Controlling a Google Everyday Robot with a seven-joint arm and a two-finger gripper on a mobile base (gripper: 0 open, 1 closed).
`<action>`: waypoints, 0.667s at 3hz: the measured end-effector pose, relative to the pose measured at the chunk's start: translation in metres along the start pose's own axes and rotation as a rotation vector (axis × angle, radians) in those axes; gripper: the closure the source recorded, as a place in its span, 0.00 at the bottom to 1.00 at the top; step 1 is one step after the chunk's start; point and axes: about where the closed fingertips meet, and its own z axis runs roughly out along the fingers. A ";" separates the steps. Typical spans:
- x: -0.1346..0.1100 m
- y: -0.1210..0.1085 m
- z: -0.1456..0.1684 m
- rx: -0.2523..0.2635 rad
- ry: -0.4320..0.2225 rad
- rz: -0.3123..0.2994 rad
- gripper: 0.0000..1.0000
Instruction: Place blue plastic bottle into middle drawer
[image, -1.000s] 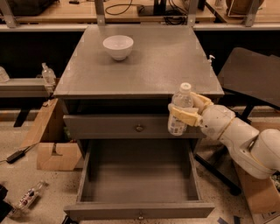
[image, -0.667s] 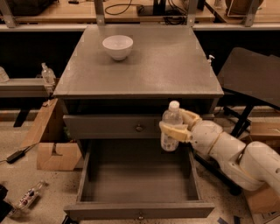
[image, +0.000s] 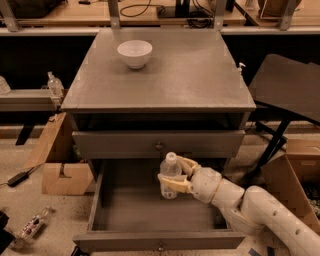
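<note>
Grip first: jaws closed on the blue plastic bottle (image: 169, 172), clamped round its labelled middle, with tan fingers (image: 176, 183) wrapped across the front low down and another curling round near the shoulder. Upright bottle, white cap on top, cap level with the lower edge of the closed upper drawer (image: 200, 145). Reached in from the right, on a white jointed arm (image: 260, 210) slanting up from the lower right corner of the view.

Jaws and bottle both over the open middle drawer (image: 145, 215), toward its back and a little right of centre, just in front of the cabinet face. Base of the bottle still above the drawer floor: how far, cannot tell (steep downward view, no way of judging the gap). Drawer pulled well out, grey floor showing, small knob on its front panel at the bottom edge of the view.

Elsewhere: white bowl (image: 134, 53) on the grey worktop (image: 190, 80), toward the back left, well apart from the bottle. Small pump-top bottle (image: 54, 84) on a ledge left of the cabinet. Cardboard box (image: 62, 175) on the ground at left, beside the open drawer. Littered bottle (image: 32, 223) lying on the ground at lower left. Dark slanted board (image: 292, 85) on thin legs to the right.
</note>
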 end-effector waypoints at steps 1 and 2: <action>0.053 0.019 0.026 -0.044 -0.031 0.043 1.00; 0.055 0.019 0.028 -0.048 -0.028 0.041 1.00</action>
